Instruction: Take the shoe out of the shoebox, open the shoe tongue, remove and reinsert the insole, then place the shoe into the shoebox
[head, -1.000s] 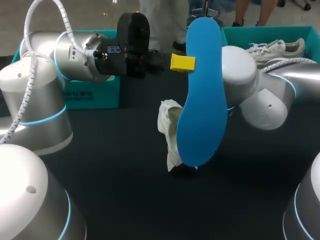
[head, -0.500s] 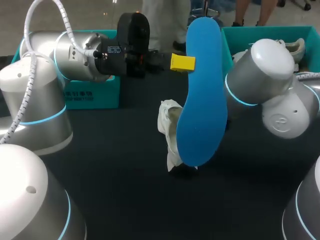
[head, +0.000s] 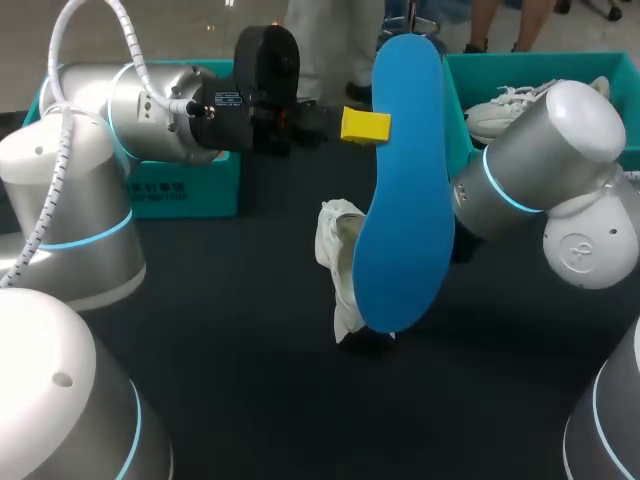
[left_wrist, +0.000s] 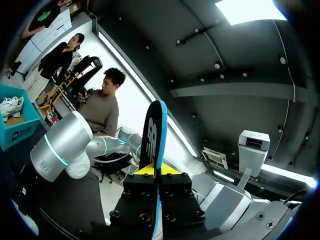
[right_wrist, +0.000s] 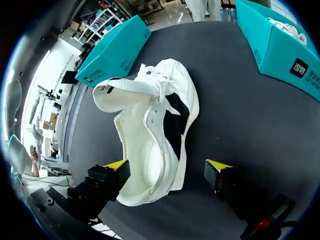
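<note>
Where the insole is: the blue insole (head: 405, 190) stands upright above the table (head: 240, 380), clamped near its upper end by the left pincer (head: 365, 125). In the left wrist view it shows edge-on, rising straight out from between the yellow tips.
Left pincer: closed tight on the insole from both sides, with nothing else in it.
Left arm: the left arm (head: 160, 100) comes in from the left and passes in front of a teal box (head: 190, 190) at the table's far left.
Shoe: the white shoe (right_wrist: 150, 135) lies on the dark table between the two boxes, touching neither. Its tongue (right_wrist: 125, 87) is pulled out and folded away from the opening.
Right pincer: the right pincer (right_wrist: 167, 167) is spread wide and holds nothing. The near end of the shoe lies between its fingers, close against one yellow tip (right_wrist: 116, 165); whether they touch is hard to say. The shoe is clear of the other tip.
What blocks the view: from the head camera the insole covers most of the shoe and all of the right pincer. Only the right arm (head: 540, 160) shows beside it.
Shoebox: the teal shoebox (head: 455, 80) stands open at the far right of the table, with a second white shoe (head: 510, 105) inside it.
</note>
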